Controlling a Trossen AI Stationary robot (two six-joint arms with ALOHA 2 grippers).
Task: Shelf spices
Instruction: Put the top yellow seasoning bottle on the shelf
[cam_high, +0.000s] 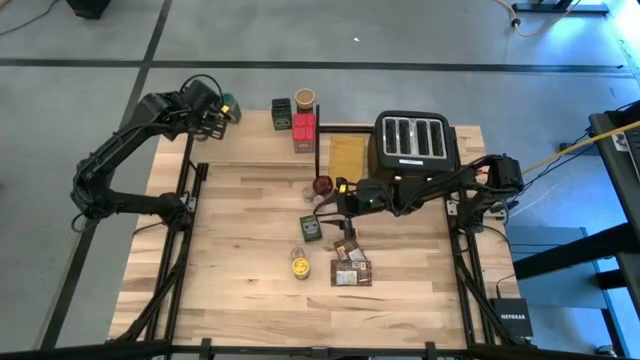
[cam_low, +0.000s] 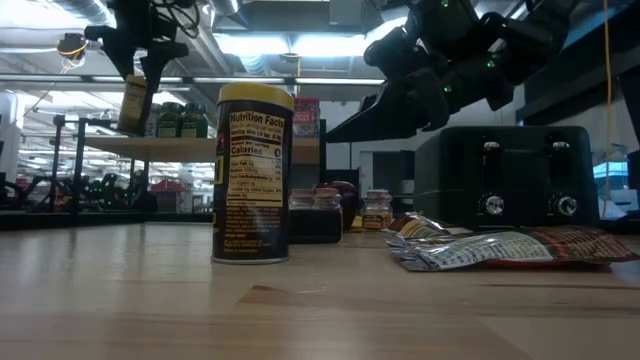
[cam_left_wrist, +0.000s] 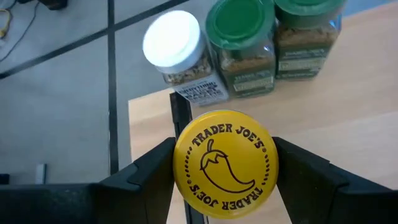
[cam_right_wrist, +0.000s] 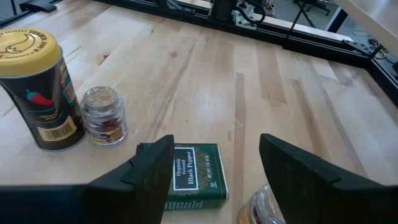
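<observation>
My left gripper (cam_high: 218, 112) hangs over the left end of the shelf (cam_high: 250, 140), shut on a spice jar with a yellow lid (cam_left_wrist: 225, 165). Just beyond it, one white-lidded jar (cam_left_wrist: 173, 43) and two green-lidded jars (cam_left_wrist: 239, 28) stand on the plank. A dark tin (cam_high: 282, 113), a round tin (cam_high: 304, 98) and red boxes (cam_high: 304, 132) stand farther right on the shelf. My right gripper (cam_right_wrist: 214, 146) is open above mid-table, over a flat green pepper tin (cam_right_wrist: 193, 177) without touching it. A yellow-lidded can (cam_right_wrist: 37, 93) and a small glass jar (cam_right_wrist: 104, 116) stand nearby. My left gripper pinches the jar just under its yellow lid, at the lid's rim (cam_left_wrist: 180, 163), between its two fingers. The fingers come slanting down from above. The jar (cam_low: 135, 100) hangs below them, slightly tilted, clear of the shelf plank (cam_low: 200, 146).
A black toaster (cam_high: 415, 140) stands at the far right beside a tan board (cam_high: 348, 155). Flat brown packets (cam_high: 350, 268) and a dark red round thing (cam_high: 322, 185) lie on the tabletop. Black frame bars run along the table's left and right edges.
</observation>
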